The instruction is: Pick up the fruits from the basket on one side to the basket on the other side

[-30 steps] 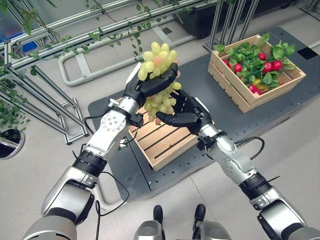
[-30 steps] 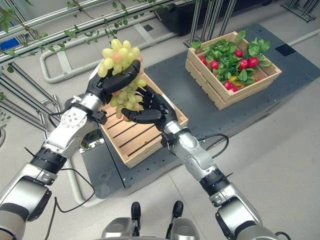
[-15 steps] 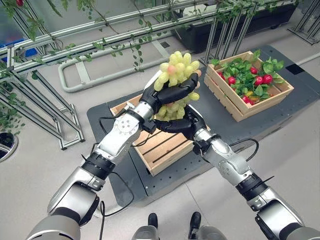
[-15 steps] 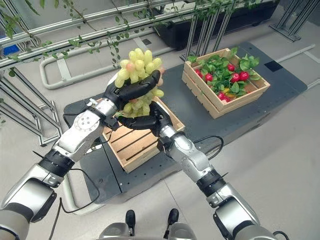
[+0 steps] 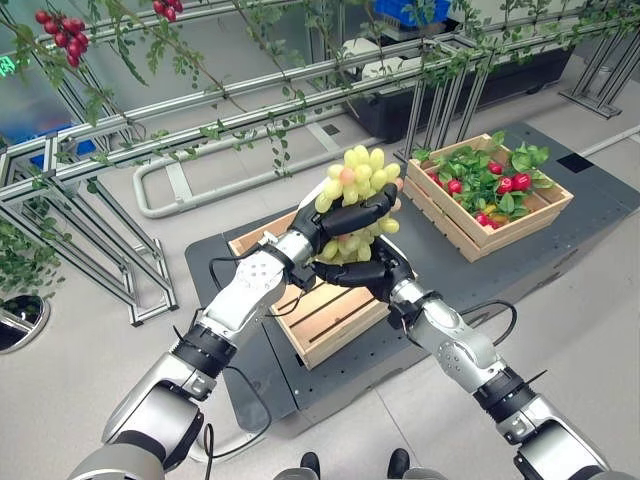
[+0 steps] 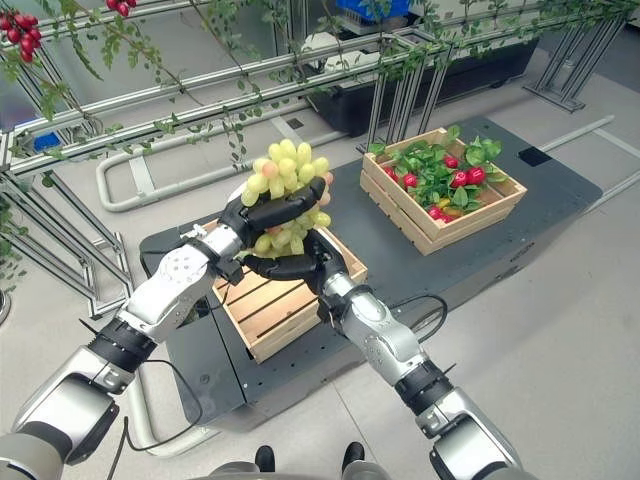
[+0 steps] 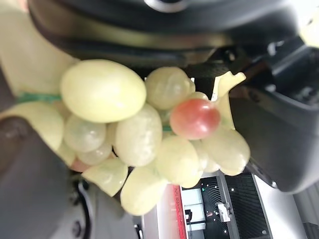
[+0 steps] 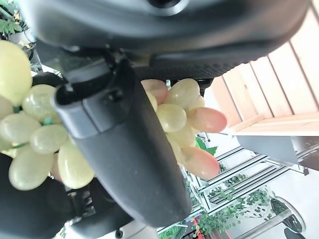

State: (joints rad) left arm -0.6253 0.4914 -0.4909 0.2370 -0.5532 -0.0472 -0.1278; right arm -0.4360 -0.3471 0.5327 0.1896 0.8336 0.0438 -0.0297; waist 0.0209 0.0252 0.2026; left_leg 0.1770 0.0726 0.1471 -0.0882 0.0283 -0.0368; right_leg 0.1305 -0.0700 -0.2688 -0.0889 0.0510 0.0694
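A bunch of green grapes [image 5: 356, 178] with a few pinkish ones is held up above the empty slatted wooden crate [image 5: 322, 312]. My left hand [image 5: 352, 216] is curled round the middle of the bunch [image 7: 133, 135]. Just beneath it, my right hand [image 5: 366, 271] cups the bunch's lower part, its thumb [image 8: 124, 149] and fingers still spread open about the grapes [image 8: 175, 117]. Off to the right on the dark platform stands a second wooden crate [image 5: 520, 222], full of green leaves and red fruits [image 5: 520, 182].
A metal frame of rails [image 5: 200, 95] with hanging vines crosses behind the crates, with red berries [image 5: 58, 28] at the upper left. A white tubular rail [image 5: 170, 200] lies on the floor behind the platform [image 5: 590, 200]. Bare floor lies right and front.
The camera has tilted, shifting the whole scene. My right hand still cups the bunch's lower part, its fingers open; my left hand keeps its hold.
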